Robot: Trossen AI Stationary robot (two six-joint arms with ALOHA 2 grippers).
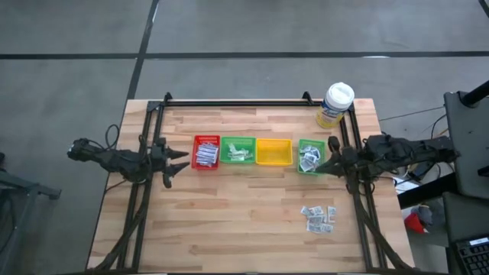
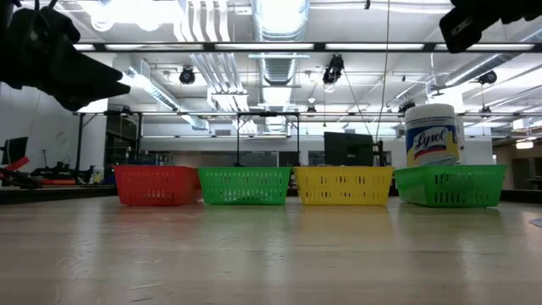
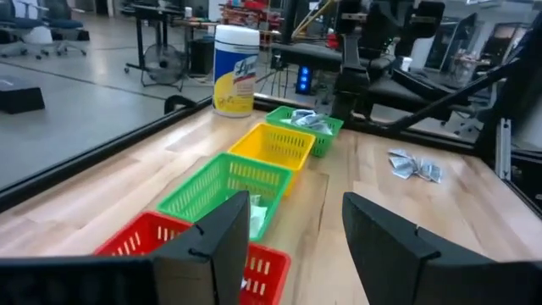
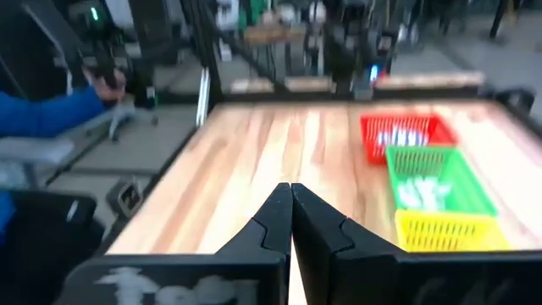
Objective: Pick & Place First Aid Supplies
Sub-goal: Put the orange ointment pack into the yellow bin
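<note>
From above, four small latticed plastic trays are seen in a row across the pale wooden plank worktop (image 1: 229,221). The red tray (image 1: 206,152) holds long white printed strips (image 1: 206,155). The green tray beside it (image 1: 238,150) holds pale sachets (image 1: 239,155). The yellow tray (image 1: 273,152) shows nothing inside. A second green tray (image 1: 311,156), set slightly askew, holds small grey-white square packets (image 1: 309,160). A loose cluster of the same flat paper packets (image 1: 318,218) lies on the bare wood, well apart from the trays, on the right arm's side. A white-lidded, yellow-labelled cylindrical tub (image 1: 335,105) stands upright near the far right corner. The left tool (image 1: 174,165) is held just beside the red tray; the right tool (image 1: 331,156) is at the askew green tray's outer edge.

At worktop level, the four trays' mesh walls are seen side by side, the tub rising behind the rightmost.

In the left wrist view, the left tool (image 3: 292,246) is partly open and holds nothing.

In the right wrist view, the right tool (image 4: 291,222) is pressed fully together, with nothing between its fingers. A blue sleeve (image 4: 51,114) is seen beyond the worktop.
</note>
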